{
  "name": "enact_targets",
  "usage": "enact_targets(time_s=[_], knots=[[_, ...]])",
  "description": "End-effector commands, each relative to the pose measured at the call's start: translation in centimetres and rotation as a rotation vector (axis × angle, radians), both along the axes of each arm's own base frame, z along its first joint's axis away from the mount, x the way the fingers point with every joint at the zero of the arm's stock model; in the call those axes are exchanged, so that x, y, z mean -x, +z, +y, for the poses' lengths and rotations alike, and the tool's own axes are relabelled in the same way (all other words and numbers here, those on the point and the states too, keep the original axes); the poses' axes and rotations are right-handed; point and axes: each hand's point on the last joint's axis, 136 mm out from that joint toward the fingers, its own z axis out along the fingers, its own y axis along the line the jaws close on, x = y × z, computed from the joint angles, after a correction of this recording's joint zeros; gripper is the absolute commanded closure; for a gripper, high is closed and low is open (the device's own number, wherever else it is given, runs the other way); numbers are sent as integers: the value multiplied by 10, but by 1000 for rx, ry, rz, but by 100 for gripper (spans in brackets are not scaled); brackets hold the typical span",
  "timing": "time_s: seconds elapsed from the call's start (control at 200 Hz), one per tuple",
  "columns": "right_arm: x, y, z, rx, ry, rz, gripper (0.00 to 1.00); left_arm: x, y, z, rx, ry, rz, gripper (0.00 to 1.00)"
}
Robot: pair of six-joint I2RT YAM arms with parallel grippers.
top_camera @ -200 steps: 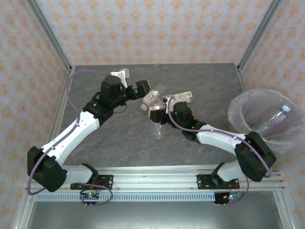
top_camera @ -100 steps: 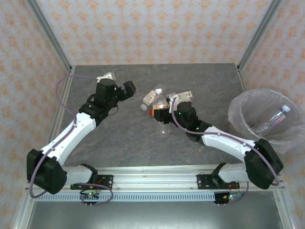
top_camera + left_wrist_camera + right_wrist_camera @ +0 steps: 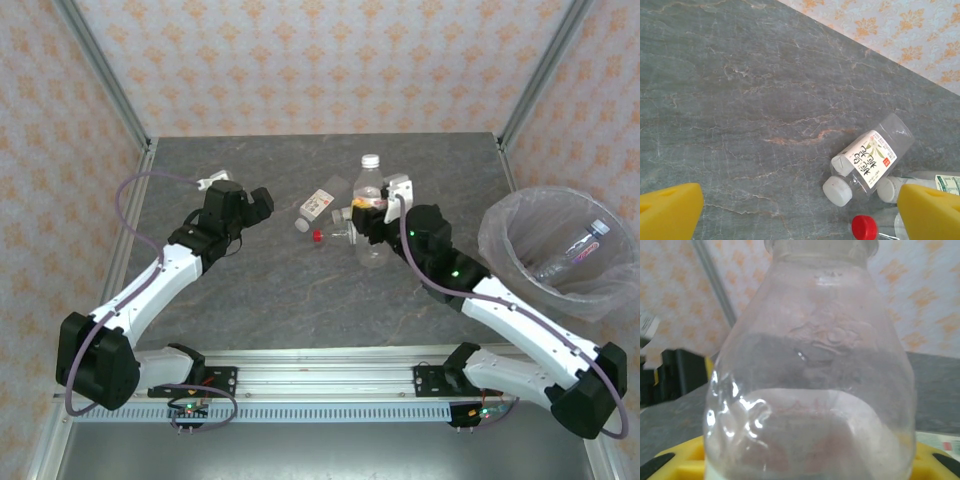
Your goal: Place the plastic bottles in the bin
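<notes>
My right gripper (image 3: 376,216) is shut on a clear plastic bottle (image 3: 371,205) with a white cap, held upright above the table's middle. In the right wrist view that bottle (image 3: 810,380) stands very close, with yellow fingers (image 3: 682,460) low at its sides. Left of it lie more bottles: one with a white label (image 3: 317,204) and one with a red cap (image 3: 318,236). My left gripper (image 3: 259,204) hangs open just left of them. Its wrist view has the white-label bottle (image 3: 867,160), a red cap (image 3: 863,227) and both yellow fingers (image 3: 670,210). The bin (image 3: 497,238) stands at the right.
One bottle (image 3: 577,244) lies inside the bin's crinkled bag. Metal frame posts (image 3: 100,70) rise at the back corners, with patterned walls behind. The grey stone table (image 3: 260,290) has bare room in front of the bottles and along its left side.
The right gripper has lifted its bottle from among the others and carried it a little right. The left gripper has drawn back to the left, away from the bottles.
</notes>
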Motion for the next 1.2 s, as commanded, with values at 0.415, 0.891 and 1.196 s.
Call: enact_targets(time_s=[0.415,0.891,1.196], knots=[[17,104,-160,148,-579,-196,55,-10,-22,-18,24,-82,83,0],[51,129,-258,249,-942,-283,55,-16,-34,-35,63,-140,132,0],[56,118,-305,343,-1153,-253,55,-15,-31,-34,57,-145,130,0]])
